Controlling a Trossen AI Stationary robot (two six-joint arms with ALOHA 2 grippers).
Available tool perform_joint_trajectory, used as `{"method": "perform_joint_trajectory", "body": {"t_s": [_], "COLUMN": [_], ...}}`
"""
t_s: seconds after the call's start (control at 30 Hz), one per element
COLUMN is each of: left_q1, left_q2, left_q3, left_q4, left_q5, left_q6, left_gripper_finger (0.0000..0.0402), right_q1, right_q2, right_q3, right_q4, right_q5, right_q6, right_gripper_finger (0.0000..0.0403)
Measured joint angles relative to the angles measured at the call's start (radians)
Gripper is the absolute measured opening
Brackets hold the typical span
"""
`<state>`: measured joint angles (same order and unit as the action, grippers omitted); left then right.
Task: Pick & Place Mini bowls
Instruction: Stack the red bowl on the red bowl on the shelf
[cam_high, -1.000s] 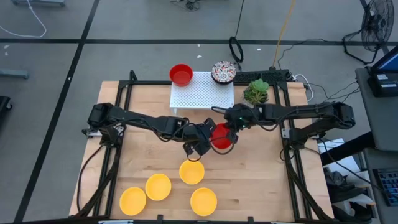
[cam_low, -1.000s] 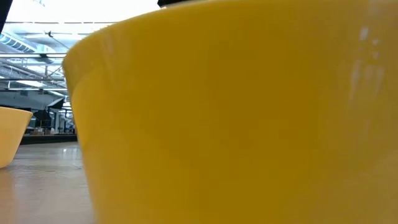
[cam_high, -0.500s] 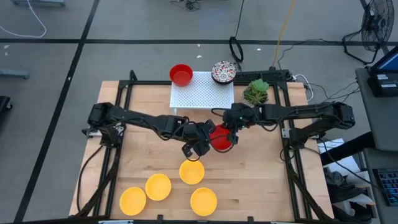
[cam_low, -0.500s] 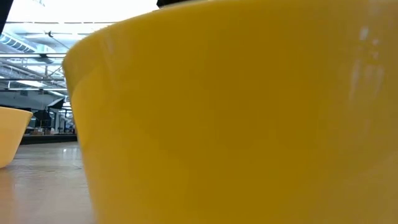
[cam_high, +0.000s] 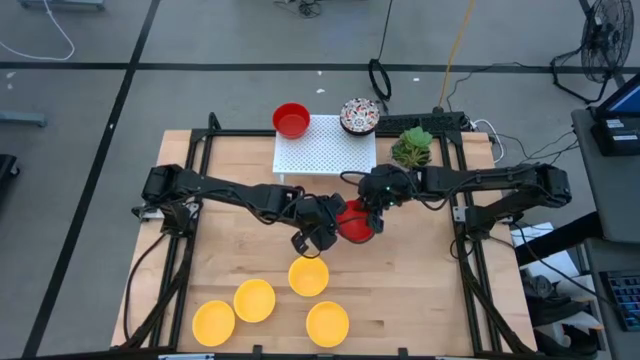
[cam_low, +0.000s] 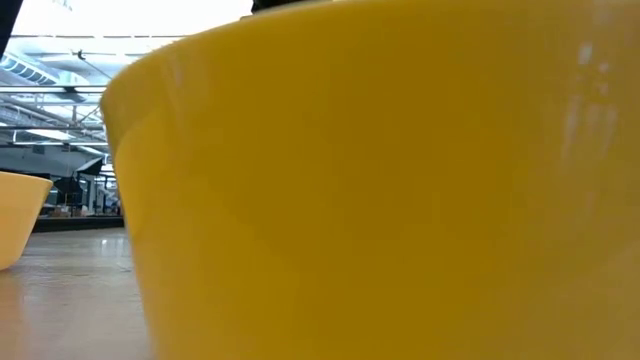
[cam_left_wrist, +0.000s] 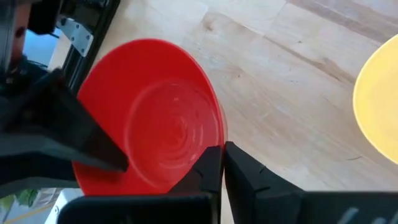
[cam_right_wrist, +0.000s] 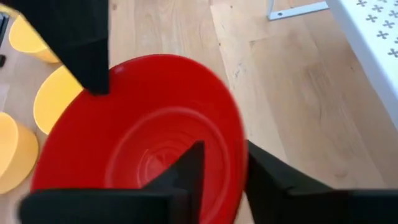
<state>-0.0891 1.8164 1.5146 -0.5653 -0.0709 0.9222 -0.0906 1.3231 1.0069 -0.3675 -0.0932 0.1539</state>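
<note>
A glossy red mini bowl (cam_high: 352, 221) is at mid-table, just in front of the white perforated stand (cam_high: 325, 150). My left gripper (cam_high: 335, 224) is shut on the side of its rim toward the table's left, also seen in the left wrist view (cam_left_wrist: 222, 163). My right gripper (cam_high: 369, 212) is opening on the opposite side, also seen in the right wrist view (cam_right_wrist: 225, 152). A second red bowl (cam_high: 291, 119) and a floral bowl (cam_high: 360, 115) rest at the stand's far corners. Several yellow bowls (cam_high: 309, 276) sit open side up near the table's near edge. My left gripper pinches the red bowl's rim (cam_left_wrist: 219, 138), one finger inside the bowl and one outside. It comes from the table's left side. Whether the bowl is clear of the wood I cannot tell. My right gripper is letting go of the red bowl's rim (cam_right_wrist: 239, 134) on the opposite side, one finger (cam_right_wrist: 186, 171) inside the bowl and one (cam_right_wrist: 270, 177) outside. It comes from the table's right side, slanting down.
A green plant in a pot (cam_high: 412, 148) stands right of the stand, close to my right arm. One yellow bowl (cam_low: 380, 180) stands right in front of the low camera and hides most of that view; another yellow bowl (cam_low: 20, 225) shows at its left.
</note>
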Motion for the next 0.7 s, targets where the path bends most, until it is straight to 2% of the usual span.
{"method": "perform_joint_trajectory", "body": {"t_s": [0.17,0.3,0.57,0.7], "left_q1": [0.001,0.001,0.003,0.007], "left_q2": [0.000,0.000,-0.013,-0.025], "left_q3": [0.000,0.000,0.000,0.000], "left_q4": [-0.018,-0.063,-0.083,-0.108], "left_q5": [-0.004,-0.004,0.011,-0.022], "left_q6": [0.002,0.003,-0.011,-0.009], "left_gripper_finger": [0.0005,0.0011,0.0012,0.0005], "right_q1": [0.001,0.002,-0.005,-0.005], "right_q2": [-0.022,-0.072,-0.224,-0.302], "right_q3": [0.000,0.000,0.000,0.000], "right_q4": [-0.010,-0.012,-0.058,-0.078], "right_q5": [-0.039,-0.096,-0.111,-0.098], "right_q6": [-0.012,-0.016,-0.035,-0.035], "right_gripper_finger": [0.0153,0.0183,0.0190,0.0183]}}
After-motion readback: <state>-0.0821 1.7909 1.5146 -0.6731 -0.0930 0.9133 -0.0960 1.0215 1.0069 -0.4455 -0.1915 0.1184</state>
